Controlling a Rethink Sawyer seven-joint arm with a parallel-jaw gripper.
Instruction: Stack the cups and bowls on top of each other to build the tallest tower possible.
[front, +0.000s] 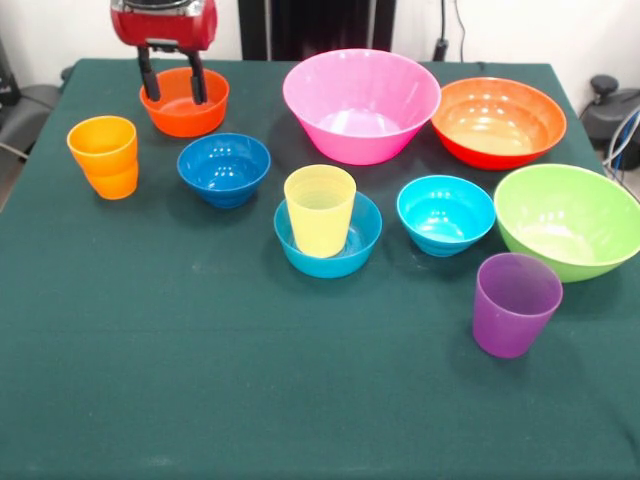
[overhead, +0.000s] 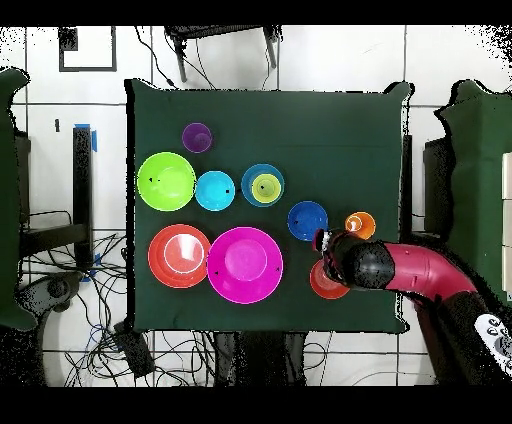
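A pale yellow translucent plastic cup (front: 320, 209) stands upright inside a mid-blue small glossy bowl (front: 329, 246) near the middle of the dark green cloth-covered tabletop (front: 250, 380). Around it sit a cyan small bowl (front: 446, 214), a dark blue small bowl (front: 224, 168), a purple translucent cup (front: 514, 303) closer to the front edge, and an orange translucent cup (front: 105, 156) by one side edge. Along the far edge stand a large pink bowl (front: 361, 103), a large orange-red bowl (front: 498, 121) and a small orange-red bowl (front: 184, 102); a large lime green bowl (front: 570, 219) sits at the other side edge. The red arm's claw (front: 172, 78) hangs with its black fingers (front: 148, 75) spread apart, in the air above the bowls. Beyond the tabletop are white floor tiles (overhead: 330, 60) and tangled cables (overhead: 170, 345).
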